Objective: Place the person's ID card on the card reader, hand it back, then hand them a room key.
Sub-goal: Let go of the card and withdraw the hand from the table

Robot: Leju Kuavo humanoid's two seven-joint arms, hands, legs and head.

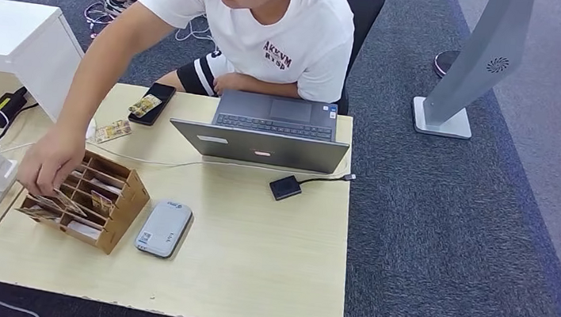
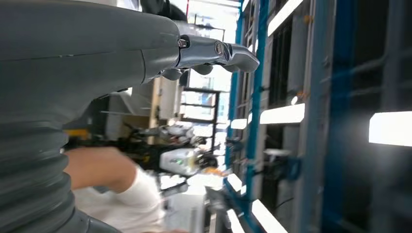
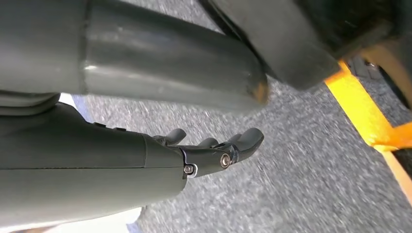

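Left hand (image 2: 194, 53) is reaching in from the left edge of its wrist picture, fingers extended and slightly apart, holding nothing; behind it a blurred room with blue frames and bright light strips is showing, and a person's arm in a white sleeve (image 2: 131, 199) is lying at the lower left. Right hand (image 3: 214, 150) is hanging over grey carpet (image 3: 301, 184) in its wrist picture, fingers loosely spread and gripping nothing.

From the head camera, a pale wooden surface (image 1: 249, 267) is filling the lower left and centre of the frame. A grey card reader (image 1: 164, 228) is lying flat at lower centre-left, just beside a wooden card rack (image 1: 97, 201) with several slots holding cards. The person in a white T-shirt (image 1: 277, 22) is sitting at the top centre, and the person's hand (image 1: 49, 164) is resting on the rack's left end, at its slots. Whether it is holding an ID card or room key, I cannot tell. An open laptop (image 1: 264, 133) is standing at centre, a black phone (image 1: 152, 102) to its left, a small black box (image 1: 285, 187) on a cable to its lower right.
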